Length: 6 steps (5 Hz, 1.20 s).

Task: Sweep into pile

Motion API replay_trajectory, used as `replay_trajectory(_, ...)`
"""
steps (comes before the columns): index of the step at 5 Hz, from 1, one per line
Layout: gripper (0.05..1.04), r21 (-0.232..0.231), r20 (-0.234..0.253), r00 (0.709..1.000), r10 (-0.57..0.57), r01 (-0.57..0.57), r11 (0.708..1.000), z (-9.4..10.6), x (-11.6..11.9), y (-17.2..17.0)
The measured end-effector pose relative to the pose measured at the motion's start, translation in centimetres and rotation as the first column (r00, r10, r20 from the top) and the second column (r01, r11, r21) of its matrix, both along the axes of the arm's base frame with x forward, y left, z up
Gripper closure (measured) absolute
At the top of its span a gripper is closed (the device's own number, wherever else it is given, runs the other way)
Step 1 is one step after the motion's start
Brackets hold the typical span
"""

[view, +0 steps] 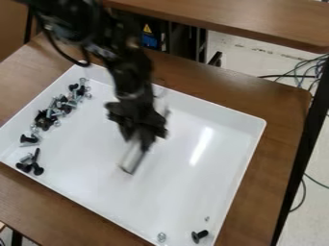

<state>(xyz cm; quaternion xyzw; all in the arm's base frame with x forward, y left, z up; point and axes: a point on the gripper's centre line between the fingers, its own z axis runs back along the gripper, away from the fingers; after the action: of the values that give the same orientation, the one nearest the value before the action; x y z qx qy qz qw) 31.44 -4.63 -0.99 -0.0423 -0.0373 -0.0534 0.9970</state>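
"What came first, closest to us?"

"The brown wooden counter (83,226), and on it the big white tray (247,158) with its rim all round."

"And over that?"

"The black robot arm (125,62), hanging down to its gripper (143,139) above the middle of the tray. The gripper was clenched on a pale, blocky sweeping tool (132,158), as far as I could judge."

"Where was the pile?"

"A long, loose heap of black and silver screws (55,111) lay along the tray's left side in the camera view. Just below it sat a small cluster of black screws (30,164)."

"Any strays?"

"A black screw (200,236) near the bottom right, a silver fastener (161,237) beside it, and a tiny silver piece (207,218) just above."

"So what did the next sweep turn on?"

"The tool stood between the two lots: heap to its left, strays below and to its right. Its long axis slanted down toward the lower left. To gather the strays, I'd say it needed to get round to their right side, then push left."

"Anything unclear?"

"The tray's nearest corner was cut off, the heaped screws hid one another, and where the gripper met the tool was hard to make out."
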Motion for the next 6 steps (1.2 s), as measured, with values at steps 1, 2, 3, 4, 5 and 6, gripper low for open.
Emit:
replay_trajectory(1,0.735,-0.068,-0.029,0.998,-0.058,0.056,0.996,-0.9,-2.3,-5.0)
replay_trajectory(2,0.735,-0.098,-0.045,0.996,-0.074,0.069,0.993,-0.9,-3.5,-8.5)
replay_trajectory(3,0.735,-0.106,-0.073,0.996,-0.049,0.041,0.993,-1.9,-4.1,-7.2)
replay_trajectory(4,0.735,-0.11,-0.093,0.995,0.038,-0.048,0.993,-2.7,-4.0,-3.1)
replay_trajectory(5,0.735,-0.115,-0.095,0.988,0.118,-0.129,0.985,-3.3,-4.4,-0.1)
replay_trajectory(6,0.736,-0.08,-0.139,0.984,0.113,-0.124,0.989,-3.7,-4.6,2.2)
